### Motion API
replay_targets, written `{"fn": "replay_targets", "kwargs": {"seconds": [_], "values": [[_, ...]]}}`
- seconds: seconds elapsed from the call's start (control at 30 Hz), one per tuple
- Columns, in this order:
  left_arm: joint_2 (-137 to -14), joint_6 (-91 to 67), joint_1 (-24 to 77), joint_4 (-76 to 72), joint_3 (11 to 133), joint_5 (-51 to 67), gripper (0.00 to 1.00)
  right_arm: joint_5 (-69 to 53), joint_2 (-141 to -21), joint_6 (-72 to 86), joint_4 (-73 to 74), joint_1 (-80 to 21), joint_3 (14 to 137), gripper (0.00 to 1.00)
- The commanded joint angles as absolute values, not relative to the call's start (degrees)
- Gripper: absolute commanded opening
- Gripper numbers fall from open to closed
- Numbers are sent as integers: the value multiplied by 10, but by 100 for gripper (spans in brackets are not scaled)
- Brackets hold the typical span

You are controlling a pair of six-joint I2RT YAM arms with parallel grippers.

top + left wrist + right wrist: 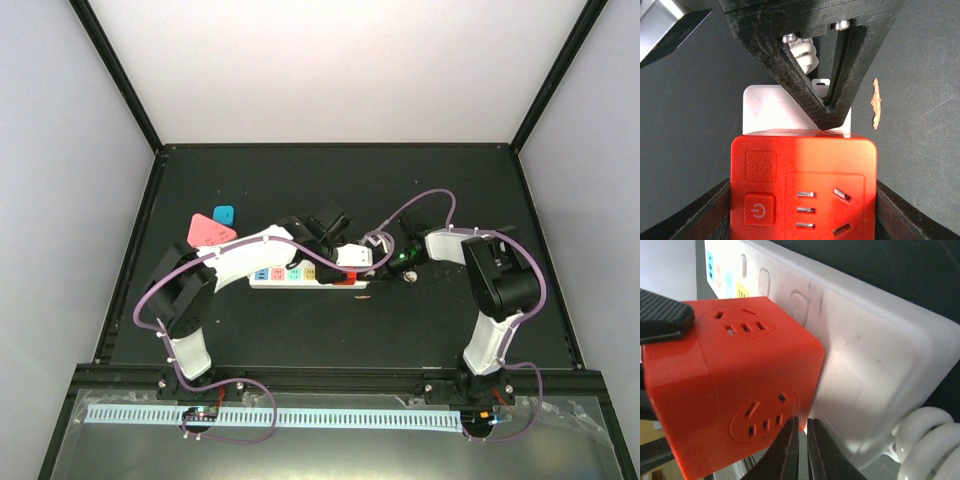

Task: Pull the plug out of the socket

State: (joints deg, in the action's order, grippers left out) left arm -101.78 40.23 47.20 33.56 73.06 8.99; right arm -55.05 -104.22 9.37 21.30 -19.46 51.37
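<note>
White socket (285, 272) lying mid counter (330, 180), red cube plug (805, 185) seated near its cord end; left hand (802, 215) grasping the plug by two opposite sides; right hand (802, 452) clenched on nothing, tips against the socket just beside the plug

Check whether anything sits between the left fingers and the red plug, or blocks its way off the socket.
Nothing visible does. The left fingers flank the red plug on both sides. The right gripper presses the socket just beside the plug, not over it.
</note>
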Motion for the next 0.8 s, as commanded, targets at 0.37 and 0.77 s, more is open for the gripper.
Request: {"fn": "replay_targets", "kwargs": {"seconds": [0.37, 0.77], "values": [[-970, 402, 476, 273, 766, 175, 26, -454, -1109, 95, 221, -205, 539, 9], [-946, 436, 485, 298, 753, 151, 25, -407, -1124, 85, 235, -205, 545, 7]]}}
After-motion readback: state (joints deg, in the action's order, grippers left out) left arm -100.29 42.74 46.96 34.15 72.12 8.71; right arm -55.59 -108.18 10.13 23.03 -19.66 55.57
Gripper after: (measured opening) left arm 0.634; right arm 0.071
